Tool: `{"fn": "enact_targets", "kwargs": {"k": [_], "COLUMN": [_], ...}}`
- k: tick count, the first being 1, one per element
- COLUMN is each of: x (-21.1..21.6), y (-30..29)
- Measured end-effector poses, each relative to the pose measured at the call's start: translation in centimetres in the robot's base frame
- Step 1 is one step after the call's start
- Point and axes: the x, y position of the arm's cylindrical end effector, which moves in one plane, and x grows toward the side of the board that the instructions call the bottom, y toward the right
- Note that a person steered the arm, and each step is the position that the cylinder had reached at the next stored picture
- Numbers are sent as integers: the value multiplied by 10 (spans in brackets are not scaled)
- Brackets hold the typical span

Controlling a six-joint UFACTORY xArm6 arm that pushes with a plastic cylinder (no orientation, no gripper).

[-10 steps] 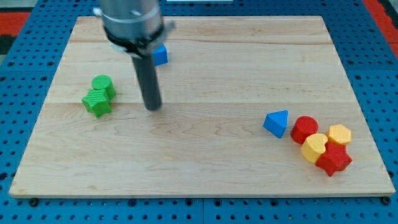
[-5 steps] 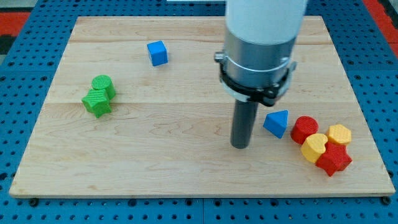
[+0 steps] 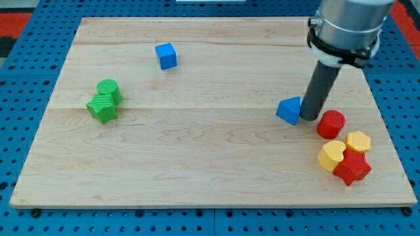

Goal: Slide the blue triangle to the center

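Note:
The blue triangle lies on the wooden board at the view's right, a little above mid-height. My tip stands right against the triangle's right side, between it and the red cylinder. The rod rises up and to the right from there to the arm's grey body at the view's top right.
A blue cube sits at the upper left. A green cylinder and a green star-like block touch at the left. At the lower right, two yellow blocks and a red star-like block cluster.
My tip swept from the board's left across to the triangle's right side. The blue triangle shifted up and slightly left. The red cylinder moved a little up and right.

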Motion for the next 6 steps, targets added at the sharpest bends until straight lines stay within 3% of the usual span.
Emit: {"fn": "enact_targets", "kwargs": {"k": [3, 5, 6], "x": [-13, -98, -107], "y": [-119, -123, -151]}}
